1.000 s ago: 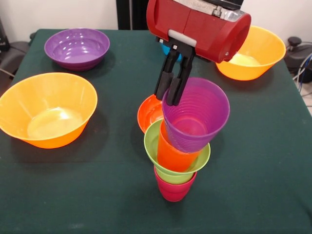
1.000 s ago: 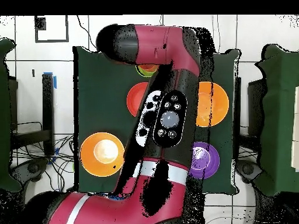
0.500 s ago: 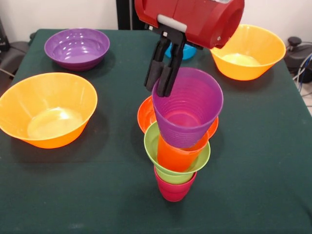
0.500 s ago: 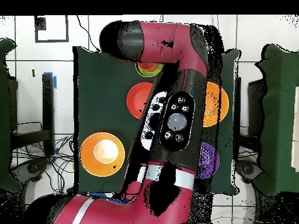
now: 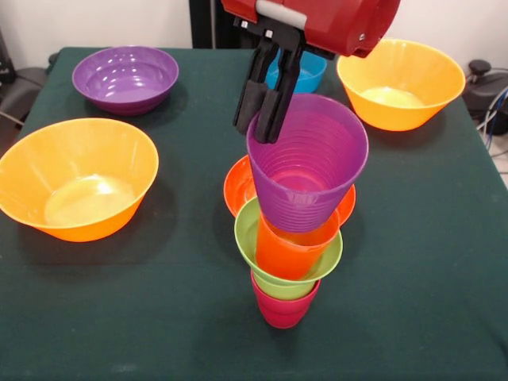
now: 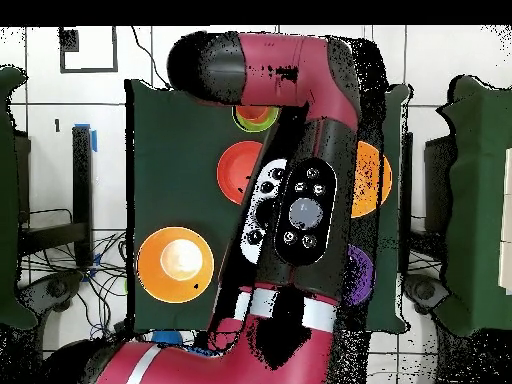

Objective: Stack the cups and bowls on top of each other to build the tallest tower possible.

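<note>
Purple cup point(image 5: 305, 163): lifted slightly since a moment ago, rim pinched by the closed gripper point(image 5: 262, 115). Below it, orange-red cup point(image 5: 290, 250), lime green bowl point(image 5: 274, 270), crimson cup point(image 5: 284, 308) nested as the tower, near centre.

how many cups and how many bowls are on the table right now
cups: 3, purple, orange-red, crimson
bowls: 6, two large orange, purple, red-orange, small blue, lime green
total: 9

Over the tower point(image 5: 286, 270), tilted: top cup point(image 5: 305, 163). Just behind the tower: shallow bowl point(image 5: 238, 185). Well left of it: large bowl point(image 5: 77, 178). Far behind, left to right: wide bowl point(image 5: 125, 77), small bowl point(image 5: 308, 75), second large bowl point(image 5: 401, 83).
</note>
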### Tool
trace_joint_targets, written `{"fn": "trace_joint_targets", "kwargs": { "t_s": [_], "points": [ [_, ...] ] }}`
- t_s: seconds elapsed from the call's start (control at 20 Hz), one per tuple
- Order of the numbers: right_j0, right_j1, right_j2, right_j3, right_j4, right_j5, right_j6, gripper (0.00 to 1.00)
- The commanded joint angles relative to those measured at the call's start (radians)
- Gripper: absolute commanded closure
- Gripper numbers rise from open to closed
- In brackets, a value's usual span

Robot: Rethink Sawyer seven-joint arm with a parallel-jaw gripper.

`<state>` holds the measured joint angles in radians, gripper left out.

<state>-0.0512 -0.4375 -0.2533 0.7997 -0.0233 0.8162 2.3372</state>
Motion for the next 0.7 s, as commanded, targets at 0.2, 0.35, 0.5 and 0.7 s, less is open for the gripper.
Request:
{"fn": "trace_joint_targets", "kwargs": {
  "t_s": [0.2, 0.35, 0.5, 0.7],
  "points": [
    [-0.002, 0.004, 0.116, 0.116, -0.077, 0.010, -0.219, 1.00],
    [0.000, 0.000, 0.118, 0.128, -0.079, 0.007, -0.216, 1.00],
    [0.000, -0.005, 0.124, 0.146, -0.078, 0.007, -0.217, 1.00],
    [0.000, -0.013, 0.127, 0.163, -0.081, 0.002, -0.209, 1.00]
  ]
}}
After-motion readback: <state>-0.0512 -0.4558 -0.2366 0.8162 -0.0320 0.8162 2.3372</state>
